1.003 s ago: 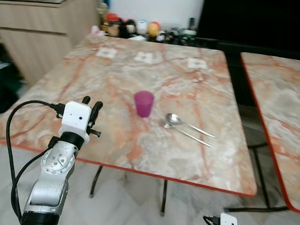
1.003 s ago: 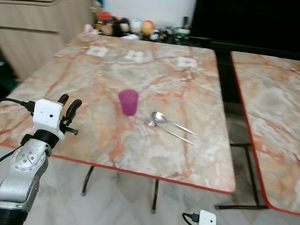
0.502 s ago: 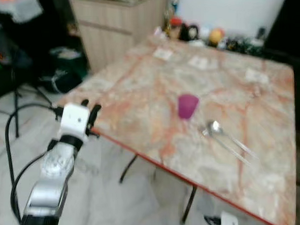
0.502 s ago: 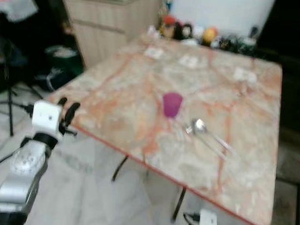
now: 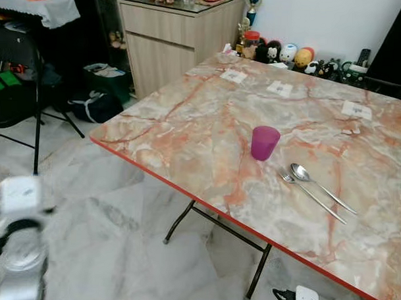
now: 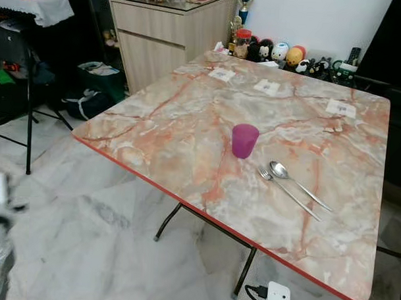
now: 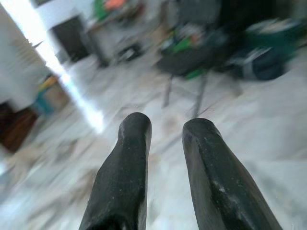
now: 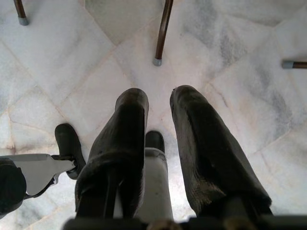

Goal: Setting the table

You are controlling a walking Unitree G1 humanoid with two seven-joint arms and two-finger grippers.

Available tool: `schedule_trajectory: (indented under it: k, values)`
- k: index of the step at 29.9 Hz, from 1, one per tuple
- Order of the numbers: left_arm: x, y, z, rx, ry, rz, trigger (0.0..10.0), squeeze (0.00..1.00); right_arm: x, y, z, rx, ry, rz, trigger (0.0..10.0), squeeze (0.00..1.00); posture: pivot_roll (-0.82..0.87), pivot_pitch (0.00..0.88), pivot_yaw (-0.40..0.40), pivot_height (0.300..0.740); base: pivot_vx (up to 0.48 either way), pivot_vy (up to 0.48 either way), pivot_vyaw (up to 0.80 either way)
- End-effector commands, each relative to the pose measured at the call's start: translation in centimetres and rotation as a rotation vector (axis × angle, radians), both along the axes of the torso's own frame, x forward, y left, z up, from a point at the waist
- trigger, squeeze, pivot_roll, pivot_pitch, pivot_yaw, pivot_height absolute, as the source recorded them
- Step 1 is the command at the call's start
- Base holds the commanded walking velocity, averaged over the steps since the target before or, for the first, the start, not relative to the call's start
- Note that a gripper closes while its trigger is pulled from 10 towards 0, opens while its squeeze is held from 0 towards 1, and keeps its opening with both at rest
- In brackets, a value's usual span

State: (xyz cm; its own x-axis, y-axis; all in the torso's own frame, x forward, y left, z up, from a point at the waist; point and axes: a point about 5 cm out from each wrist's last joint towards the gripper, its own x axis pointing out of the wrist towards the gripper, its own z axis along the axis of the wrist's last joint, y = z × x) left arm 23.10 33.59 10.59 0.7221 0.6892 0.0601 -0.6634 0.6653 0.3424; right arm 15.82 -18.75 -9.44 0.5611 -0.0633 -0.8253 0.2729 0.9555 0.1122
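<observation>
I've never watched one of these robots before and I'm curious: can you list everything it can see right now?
table: one, pink-veined marble top with red edge, ahead of the robot
cup: one, purple, upright mid-table
fork: one, silver, beside the cup
spoon: one, silver, alongside the fork
paper cards: three, white, along the far side
figurines: several, mixed colours, far edge
cabinet: one, light wood, beyond the table
bag: one, dark, on the floor by the cabinet
left gripper: black fingers apart, empty
right gripper: black fingers apart, pointing at the floor
</observation>
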Motion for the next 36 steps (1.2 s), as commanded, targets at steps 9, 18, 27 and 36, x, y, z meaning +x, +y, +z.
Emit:
schedule_trajectory:
  k: [9, 18, 27, 36]
  values:
    - [-2.5, -1.1, -9.8, -0.264, 0.394, -0.215, 10.0, 0.0, 0.1, -0.1, 0.0, -0.005, 0.003, -0.015, 10.0, 0.0, 0.15, 0.0, -0.031, 0.74, 0.0, 0.0, 0.0]
    - [-5.7, -6.1, -16.1, -0.385, 0.781, -0.477, 10.0, 0.0, 0.1, -0.2, 0.1, -0.008, 0.002, -0.022, 10.0, 0.0, 0.15, 0.0, -0.043, 0.74, 0.0, 0.0, 0.0]
    - [-4.7, -9.1, -17.3, -0.427, 0.84, -0.541, 10.0, 0.0, 0.0, -0.3, 0.0, -0.009, 0.001, -0.04, 10.0, 0.0, 0.13, 0.0, -0.042, 0.74, 0.0, 0.0, 0.0]
    - [-2.9, -10.3, -16.9, -0.41, 0.818, -0.588, 10.0, 0.0, -0.3, -0.4, -0.1, -0.017, 0.017, -0.034, 10.0, 0.0, 0.11, 0.0, -0.04, 0.74, 0.0, 0.0, -0.74]
